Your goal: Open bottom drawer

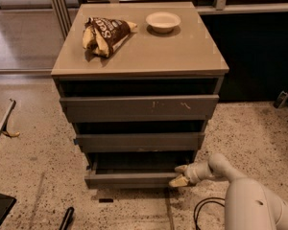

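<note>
Gripper: I see the gripper (180, 175) low down by the floor, at the right end of the lowest front, with the pale arm (220, 166) running away from it to the right.
Grip: the two fingertips (178, 181) stand spread, one above the other, with a dark gap between them; I cannot tell whether either one touches the front.
Bottom drawer: the bottom drawer (129, 178) starts right at the gripper and runs off to its left; it stands partly pulled out, so I can look down into a dark strip of its inside just above and left of the gripper.
Middle drawer: the middle drawer (139, 142) sits above and to the left of the gripper, with a small blue bit (76, 141) at the end far from the gripper.
Top drawer: the top drawer (137, 108) is higher up again, the tallest front, with pale scratches toward the end nearer the gripper.
Cabinet top: the top (182, 56) is a tan slab well above the gripper.
Bag: a brown snack bag (104, 32) lies on the top, far up and left of the gripper.
Bowl: a white bowl (163, 21) stands on the top, almost straight above the gripper, apart from the bag.
Cable: a black cable (206, 209) loops on the speckled floor below and to the right of the gripper.
</note>
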Controlling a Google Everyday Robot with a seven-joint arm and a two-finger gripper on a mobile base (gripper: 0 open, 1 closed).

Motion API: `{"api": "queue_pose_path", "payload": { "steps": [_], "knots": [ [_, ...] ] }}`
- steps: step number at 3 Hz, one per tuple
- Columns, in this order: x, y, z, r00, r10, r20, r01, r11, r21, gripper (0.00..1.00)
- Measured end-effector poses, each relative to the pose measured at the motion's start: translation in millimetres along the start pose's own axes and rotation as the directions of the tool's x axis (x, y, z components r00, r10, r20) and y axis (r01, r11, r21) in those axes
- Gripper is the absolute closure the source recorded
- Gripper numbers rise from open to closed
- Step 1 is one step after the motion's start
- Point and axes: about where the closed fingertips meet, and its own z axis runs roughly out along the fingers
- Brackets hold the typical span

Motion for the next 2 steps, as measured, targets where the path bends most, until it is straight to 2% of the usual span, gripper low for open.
{"api": "queue_pose_path", "payload": {
  "steps": [1,2],
  "knots": [
    [9.5,5.2,-0.3,1.000,0.013,-0.025,-0.013,0.9996,-0.024,0.35],
    [18.2,10.3,-0.5,0.999,0.023,-0.049,-0.025,0.9987,-0.045,0.14]
  ]
}}
